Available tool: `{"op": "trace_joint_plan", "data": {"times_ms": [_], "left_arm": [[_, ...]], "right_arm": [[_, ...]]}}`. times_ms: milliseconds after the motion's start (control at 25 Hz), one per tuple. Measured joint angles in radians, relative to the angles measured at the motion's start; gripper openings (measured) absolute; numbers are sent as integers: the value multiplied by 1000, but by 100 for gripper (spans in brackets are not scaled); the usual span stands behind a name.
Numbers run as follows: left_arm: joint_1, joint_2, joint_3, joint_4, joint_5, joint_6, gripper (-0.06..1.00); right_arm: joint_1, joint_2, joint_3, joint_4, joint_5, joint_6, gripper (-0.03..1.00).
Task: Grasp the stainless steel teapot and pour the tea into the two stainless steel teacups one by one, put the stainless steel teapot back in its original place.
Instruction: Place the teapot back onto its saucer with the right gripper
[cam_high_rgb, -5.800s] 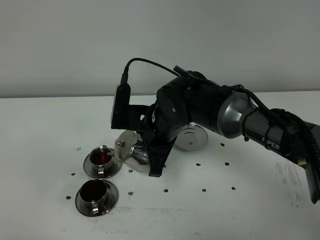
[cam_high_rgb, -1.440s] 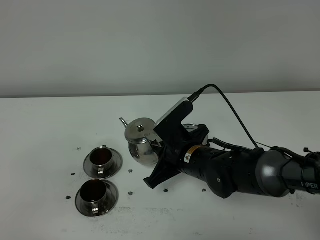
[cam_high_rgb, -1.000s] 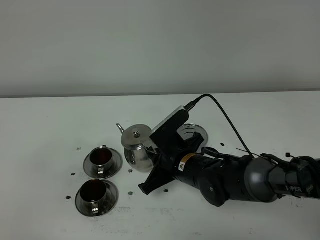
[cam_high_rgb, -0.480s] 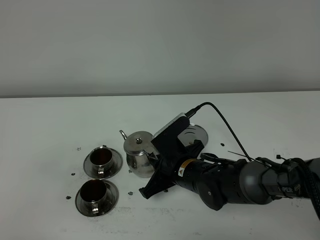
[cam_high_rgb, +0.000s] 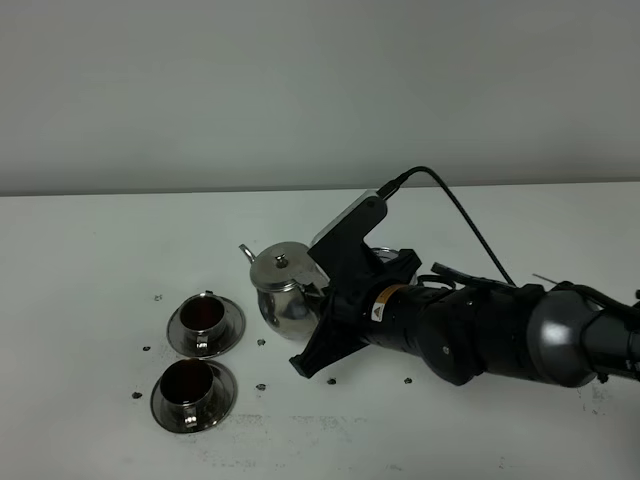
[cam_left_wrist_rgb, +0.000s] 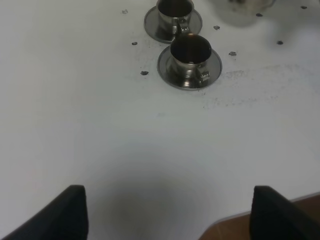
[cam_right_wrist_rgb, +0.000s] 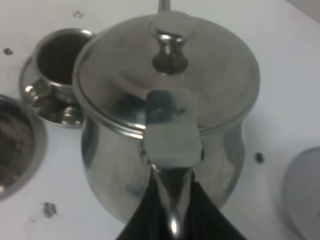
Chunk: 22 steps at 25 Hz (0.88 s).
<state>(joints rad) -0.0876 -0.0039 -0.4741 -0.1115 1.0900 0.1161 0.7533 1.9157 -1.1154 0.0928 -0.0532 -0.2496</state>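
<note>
Now upright again, the shiny steel teapot (cam_high_rgb: 283, 293) has lifted slightly, its loop handle clamped in the right gripper (cam_right_wrist_rgb: 172, 200), seemingly heading toward the round steel coaster (cam_right_wrist_rgb: 306, 192).

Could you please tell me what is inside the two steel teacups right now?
Both teacups hold dark reddish-brown tea; the liquid hides their bottoms.

The right arm lies low and stretched toward the left — its end effector (cam_high_rgb: 312, 318) clamped tight, wrist tilted down.
</note>
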Motion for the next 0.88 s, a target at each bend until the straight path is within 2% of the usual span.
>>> {"op": "trace_joint_plan", "data": {"times_ms": [120, 360, 560, 880], "left_arm": [[0, 0, 0, 0, 0, 0, 66], [0, 0, 0, 0, 0, 0, 66], [0, 0, 0, 0, 0, 0, 66], [0, 0, 0, -1, 0, 0, 66]], "right_arm": [[-50, -31, 0, -15, 11, -1, 5], [-157, -40, 0, -16, -34, 18, 5], [-202, -41, 61, -16, -207, 56, 5], [-237, -4, 104, -12, -286, 96, 5]]}}
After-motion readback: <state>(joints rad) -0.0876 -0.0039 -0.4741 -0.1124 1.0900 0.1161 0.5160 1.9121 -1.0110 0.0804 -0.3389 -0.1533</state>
